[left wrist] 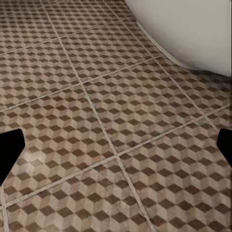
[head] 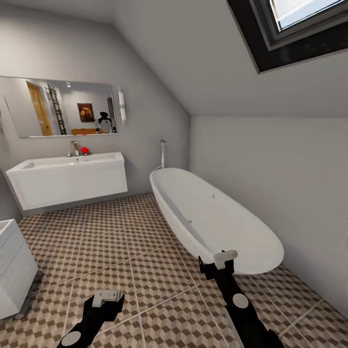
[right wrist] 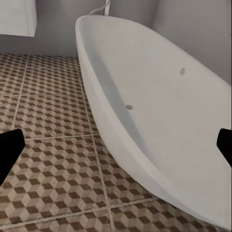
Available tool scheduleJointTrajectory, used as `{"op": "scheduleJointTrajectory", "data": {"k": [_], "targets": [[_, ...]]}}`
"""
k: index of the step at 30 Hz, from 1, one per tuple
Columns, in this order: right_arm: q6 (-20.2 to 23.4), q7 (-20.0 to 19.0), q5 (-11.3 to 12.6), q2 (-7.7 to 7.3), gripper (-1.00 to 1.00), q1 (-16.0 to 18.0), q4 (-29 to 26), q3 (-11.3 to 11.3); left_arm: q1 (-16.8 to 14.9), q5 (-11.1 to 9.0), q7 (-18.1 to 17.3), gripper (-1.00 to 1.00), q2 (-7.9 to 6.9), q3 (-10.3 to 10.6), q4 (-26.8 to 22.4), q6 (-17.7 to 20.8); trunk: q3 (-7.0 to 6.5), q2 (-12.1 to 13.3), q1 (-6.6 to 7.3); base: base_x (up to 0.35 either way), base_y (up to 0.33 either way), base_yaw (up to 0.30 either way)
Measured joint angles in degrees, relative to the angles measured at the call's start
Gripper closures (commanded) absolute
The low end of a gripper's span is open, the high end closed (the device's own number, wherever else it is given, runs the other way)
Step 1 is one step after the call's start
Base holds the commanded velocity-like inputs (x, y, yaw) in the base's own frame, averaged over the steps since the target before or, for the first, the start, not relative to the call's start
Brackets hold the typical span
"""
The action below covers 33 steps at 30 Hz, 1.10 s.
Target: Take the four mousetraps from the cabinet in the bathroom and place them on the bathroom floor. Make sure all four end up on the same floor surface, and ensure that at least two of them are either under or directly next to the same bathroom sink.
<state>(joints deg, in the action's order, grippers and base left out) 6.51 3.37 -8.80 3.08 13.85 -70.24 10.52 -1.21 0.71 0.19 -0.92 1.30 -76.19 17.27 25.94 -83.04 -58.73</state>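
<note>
No mousetraps in sight. Left gripper (left wrist: 116, 145) and right gripper (right wrist: 116, 150) spread wide, empty, above bathroom floor (head: 111, 251). Traps probably light, stiff: pinch by board edges, avoiding wire.

Both your arms reach forward and low in the head view. Your left gripper (head: 107, 296) sits nearer to you, on a black forearm that climbs from the bottom edge, its pale end piece tipped toward the right. Your right gripper (head: 221, 261) is stretched further ahead on a longer run of black arm (a round pale joint cap shows halfway along it). In each wrist view the two dark fingertips (left wrist: 10, 150) (right wrist: 9, 152) stand at opposite edges, so both sets of jaws are spread wide with nothing between them.
</note>
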Motion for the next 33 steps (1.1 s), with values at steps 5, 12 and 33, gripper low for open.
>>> {"op": "scheduleJointTrajectory", "data": {"k": [5,12,33], "targets": [[0.00,0.00,0.00,0.00,-1.00,0.00,0.00,0.00,0.00,0.00,-0.01,-1.00,0.00,0.04,0.00,0.00,-0.14,0.00,0.00,0.000,0.000,-0.168],[0.00,0.00,0.00,0.00,-1.00,0.00,0.00,0.00,0.00,0.01,-0.02,-1.00,0.00,0.08,0.00,0.00,-0.32,0.00,0.00,0.000,0.000,-0.166],[0.00,0.00,0.00,0.00,-1.00,0.00,0.00,0.00,0.00,-0.01,0.04,-1.00,0.00,0.09,0.14,0.06,-0.45,0.00,0.00,0.000,0.000,-0.157]]}}
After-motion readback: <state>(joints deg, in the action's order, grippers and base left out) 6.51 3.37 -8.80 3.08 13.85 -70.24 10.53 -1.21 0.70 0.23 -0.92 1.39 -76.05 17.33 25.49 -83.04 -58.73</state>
